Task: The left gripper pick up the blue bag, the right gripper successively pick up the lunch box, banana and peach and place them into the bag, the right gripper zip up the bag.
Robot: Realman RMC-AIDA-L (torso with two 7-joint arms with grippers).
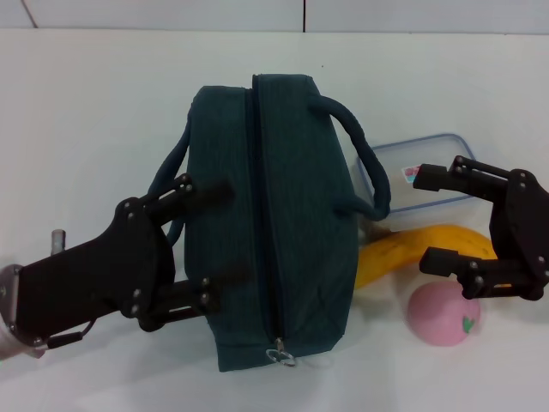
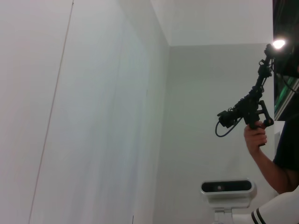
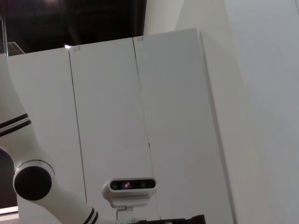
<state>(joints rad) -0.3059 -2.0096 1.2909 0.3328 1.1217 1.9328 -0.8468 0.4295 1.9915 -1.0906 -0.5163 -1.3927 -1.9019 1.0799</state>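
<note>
The blue bag (image 1: 274, 215) stands in the middle of the white table, its zipper line running along the top to a metal ring pull (image 1: 281, 354) at the near end. My left gripper (image 1: 233, 233) is open, its two fingers above the bag's left half. My right gripper (image 1: 420, 219) is open and empty, to the right of the bag, over the banana (image 1: 399, 253) and the near edge of the lunch box (image 1: 425, 159). The peach (image 1: 444, 316) lies just nearer than the banana, below the right gripper's lower finger. Neither wrist view shows any of these things.
The bag's right handle (image 1: 364, 163) droops over the lunch box's left end. The table's far edge meets a wall (image 1: 257, 13). The left wrist view shows a person's hand holding a camera rig (image 2: 254, 116) and the robot's right wrist camera (image 2: 226, 187).
</note>
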